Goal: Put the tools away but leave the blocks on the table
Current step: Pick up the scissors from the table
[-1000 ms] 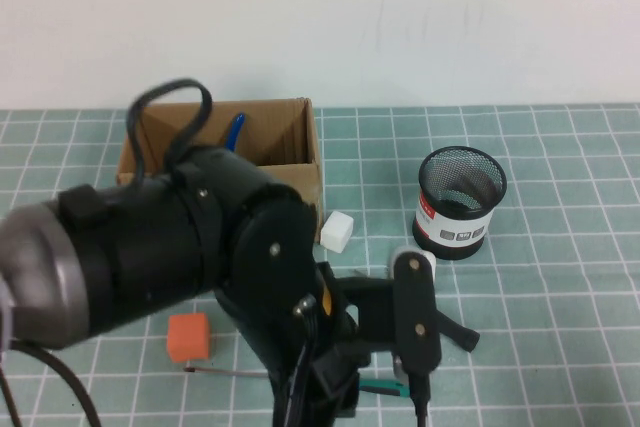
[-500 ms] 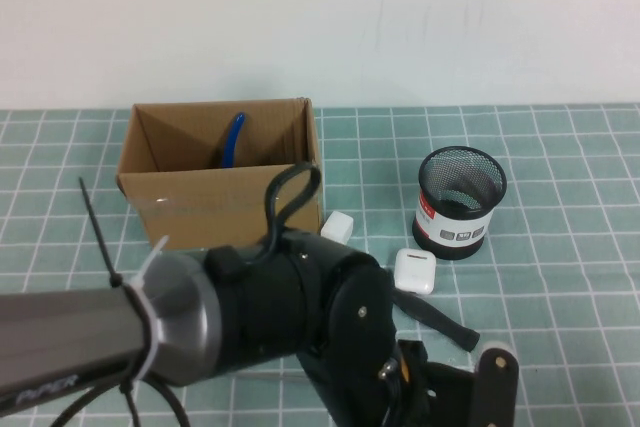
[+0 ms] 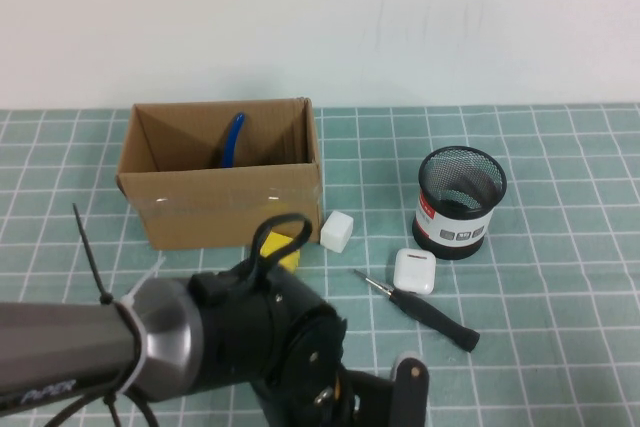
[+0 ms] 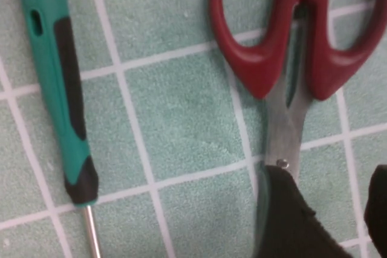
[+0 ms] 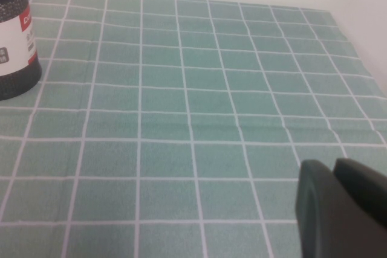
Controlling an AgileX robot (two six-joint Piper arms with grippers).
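A: You see the table (image 3: 560, 277) with its green gridded mat — what sits on it, largest first?

B: The cardboard box (image 3: 222, 209) stands well beyond the left gripper (image 4: 347, 222), and the blue-handled pliers (image 3: 232, 139) lean inside it. The black mesh cup (image 3: 459, 203) stands farther off, toward the right arm's side. The left arm fills the near part of the high view, its gripper low over the mat at the near edge.

A: And at the fingers themselves?

B: In the left wrist view you find its fingers (image 4: 290, 222) apart, one dark fingertip lying over the blade end of red-handled scissors (image 4: 290, 46); the other shows only at the frame's corner, so you cannot tell how it stands to the blades. Just beside the scissors, clear of the fingers, lies the long screwdriver with the green-and-black handle (image 4: 60, 89), flat on the mat.

A: The smaller items?

B: The short black-handled screwdriver (image 3: 425, 312) lies beyond the left gripper, the white earbud case (image 3: 414, 271) just past it. The white cube (image 3: 337, 231) rests near the box corner; the yellow cube (image 3: 285, 247) peeks out behind the arm's cable.

A: The right gripper (image 5: 341, 209)?

B: Fingers together, holding nothing, above bare mat — the mesh cup well off to one side.
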